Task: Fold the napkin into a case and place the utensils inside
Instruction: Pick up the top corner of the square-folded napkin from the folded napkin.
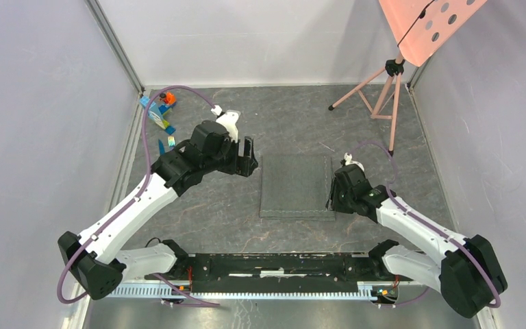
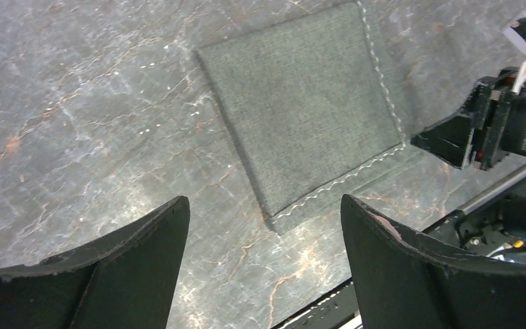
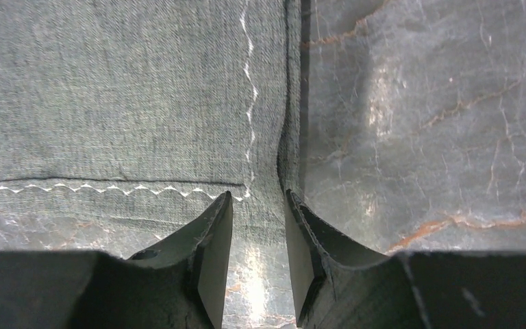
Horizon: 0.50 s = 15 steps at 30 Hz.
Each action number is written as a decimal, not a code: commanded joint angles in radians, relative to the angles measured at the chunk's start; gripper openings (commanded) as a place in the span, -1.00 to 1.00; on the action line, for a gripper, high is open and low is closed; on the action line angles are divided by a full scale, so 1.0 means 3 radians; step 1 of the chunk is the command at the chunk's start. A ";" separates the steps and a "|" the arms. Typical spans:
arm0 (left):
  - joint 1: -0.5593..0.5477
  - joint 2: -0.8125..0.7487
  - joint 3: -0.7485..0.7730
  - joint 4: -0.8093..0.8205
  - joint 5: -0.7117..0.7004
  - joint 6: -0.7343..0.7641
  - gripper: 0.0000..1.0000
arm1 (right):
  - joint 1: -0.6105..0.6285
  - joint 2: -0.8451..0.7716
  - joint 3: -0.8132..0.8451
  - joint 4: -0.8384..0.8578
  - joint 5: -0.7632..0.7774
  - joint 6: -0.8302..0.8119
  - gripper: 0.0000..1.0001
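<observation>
The napkin is lying flat in the middle of the table, between the two arms, with its pale stitched line running just inside its near and right edges. The left gripper is hovering just beyond the cloth's far left corner, and its fingers are standing wide apart with nothing between them. The right gripper is sitting low at the napkin's right edge, near the near corner. Its fingers are standing narrow, straddling the edge strip outside the stitching, and the cloth between them is lying flat rather than bunched. Bare table is showing all round the napkin, widest on the left side. The utensils are lying well off to the left, by the toy blocks near the wall. A tripod is standing at the far right.
</observation>
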 commanded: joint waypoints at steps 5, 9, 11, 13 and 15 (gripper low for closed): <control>0.0024 -0.0190 -0.0156 0.0160 -0.0096 0.0288 0.76 | 0.0248 0.0083 0.0214 -0.0285 0.0296 0.0473 -0.21; 0.0036 -0.0228 -0.0196 0.0179 -0.0056 0.0283 0.76 | 0.0324 0.0178 0.0247 -0.0294 0.0367 0.0532 -0.22; 0.0041 -0.0232 -0.0207 0.0184 -0.0038 0.0278 0.76 | 0.0340 0.0228 0.0242 -0.0275 0.0368 0.0533 -0.21; 0.0041 -0.0230 -0.0213 0.0185 -0.0033 0.0279 0.76 | 0.0352 0.0266 0.0247 -0.0274 0.0373 0.0534 -0.19; 0.0041 -0.0228 -0.0218 0.0187 -0.0018 0.0278 0.77 | 0.0380 0.0275 0.0250 -0.0286 0.0392 0.0544 -0.18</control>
